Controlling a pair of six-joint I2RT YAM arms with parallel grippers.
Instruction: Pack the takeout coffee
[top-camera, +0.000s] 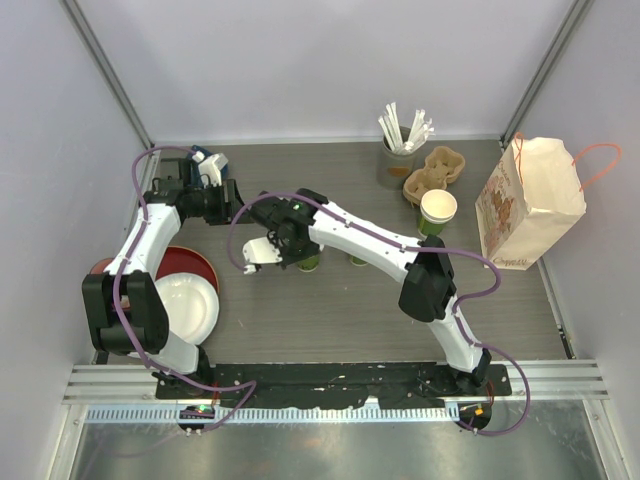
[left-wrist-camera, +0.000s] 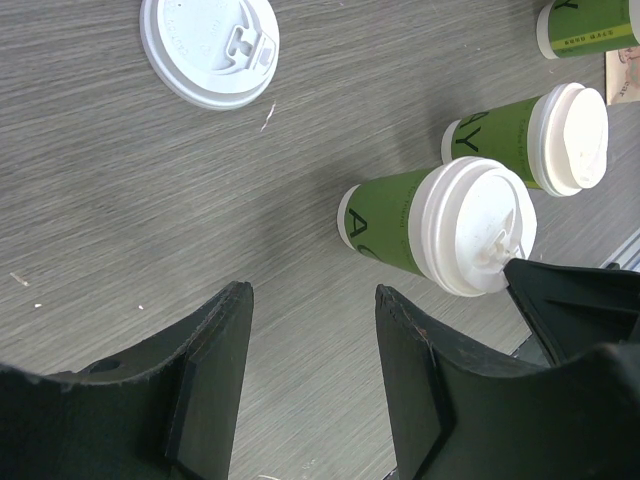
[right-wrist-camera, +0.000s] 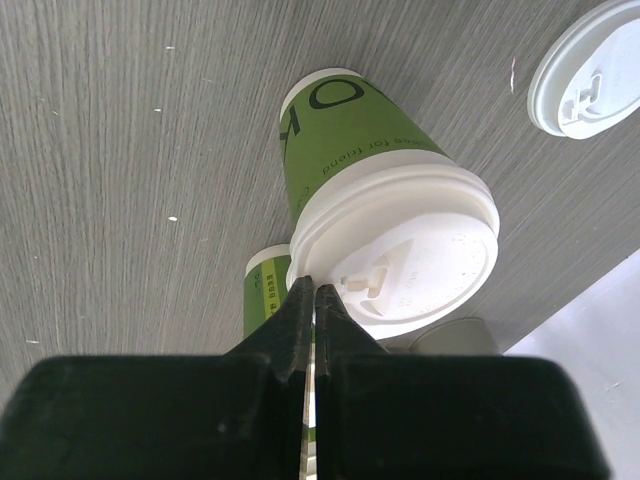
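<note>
black right gripper (right-wrist-camera: 314, 292), clenched on nothing, had its tips at the rim of the white plastic lid (right-wrist-camera: 420, 250) on the upright green paper coffee cup (right-wrist-camera: 340, 150) standing on the grey wood-grain table (right-wrist-camera: 120, 150); left gripper (left-wrist-camera: 312, 296) hung beside the cup, released and empty.

I record two green paper cups standing upright on the desk (top-camera: 330, 320), each capped with a white lid: the first lidded cup (left-wrist-camera: 400, 225) and the second lidded cup (left-wrist-camera: 520, 130) just beside it. An open cup (top-camera: 437, 210) stands uncapped, next to the brown pulp carrier (top-camera: 435, 175). A loose lid (left-wrist-camera: 208, 48) lies flat, top up, apart from the cups. The printed paper bag (top-camera: 525, 205) stands at the right edge.
</note>
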